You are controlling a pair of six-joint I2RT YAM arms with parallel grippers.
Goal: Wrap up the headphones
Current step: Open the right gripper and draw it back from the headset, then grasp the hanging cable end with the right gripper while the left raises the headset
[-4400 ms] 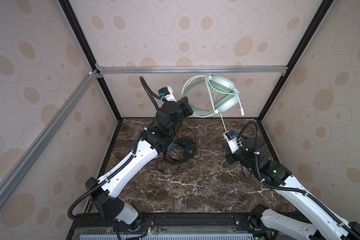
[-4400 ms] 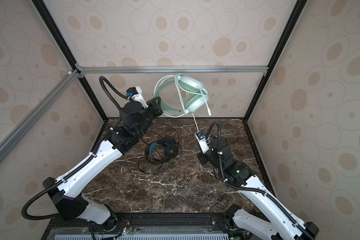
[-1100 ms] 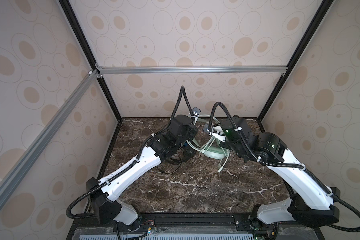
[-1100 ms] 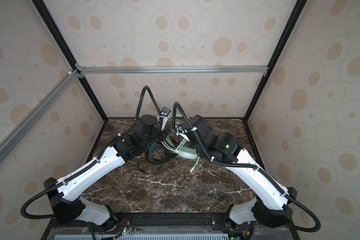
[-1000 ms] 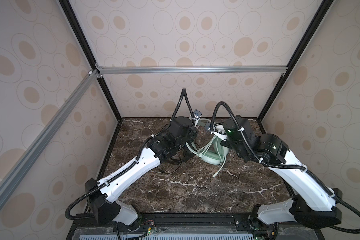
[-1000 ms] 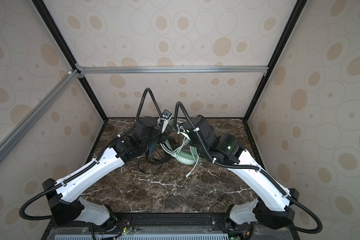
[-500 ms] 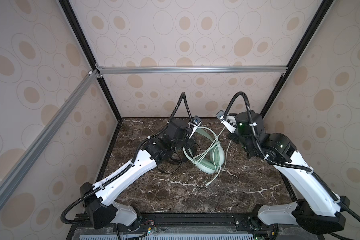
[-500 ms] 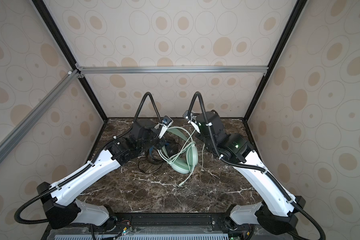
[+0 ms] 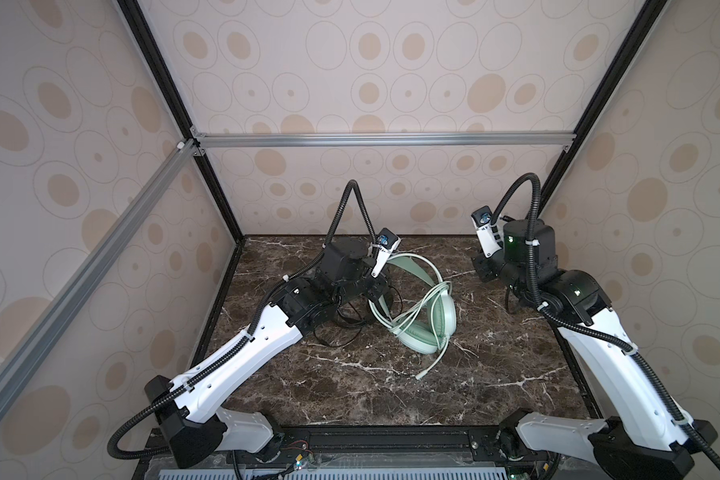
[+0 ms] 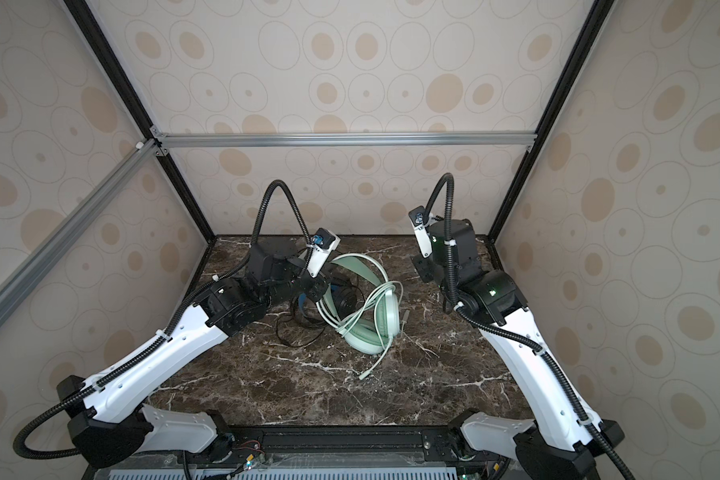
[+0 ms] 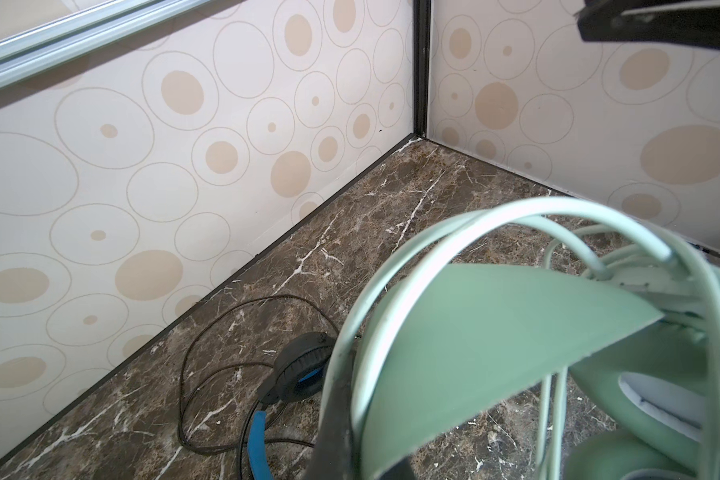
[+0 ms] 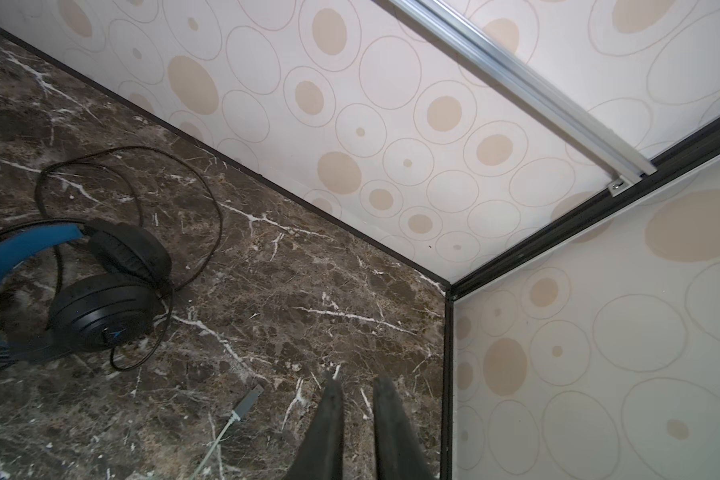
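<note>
The mint-green headphones (image 9: 427, 320) (image 10: 371, 322) lie mid-table in both top views with their pale cord looped round them. The cord's free end (image 9: 420, 377) trails toward the front. My left gripper (image 9: 378, 296) (image 11: 362, 453) is shut on the green headband (image 11: 487, 324). The black headphones (image 10: 344, 301) (image 12: 100, 311) with the blue inner band (image 11: 258, 436) lie beside it, partly hidden under the left arm in both top views. My right gripper (image 9: 481, 269) (image 12: 356, 386) hovers at the back right, narrowly open with nothing between its jaws.
Patterned walls close in the marble table (image 9: 350, 395) on three sides, with black corner posts (image 9: 558, 178) and an aluminium bar (image 9: 371, 139) overhead. The thin black cord (image 9: 341, 336) sprawls in loops. A grey plug (image 12: 248, 401) on pale cord lies by the right fingers.
The right gripper has let go of the pale cord and drawn back to the back right. The green headset has settled lower on the table, still in the left gripper.
</note>
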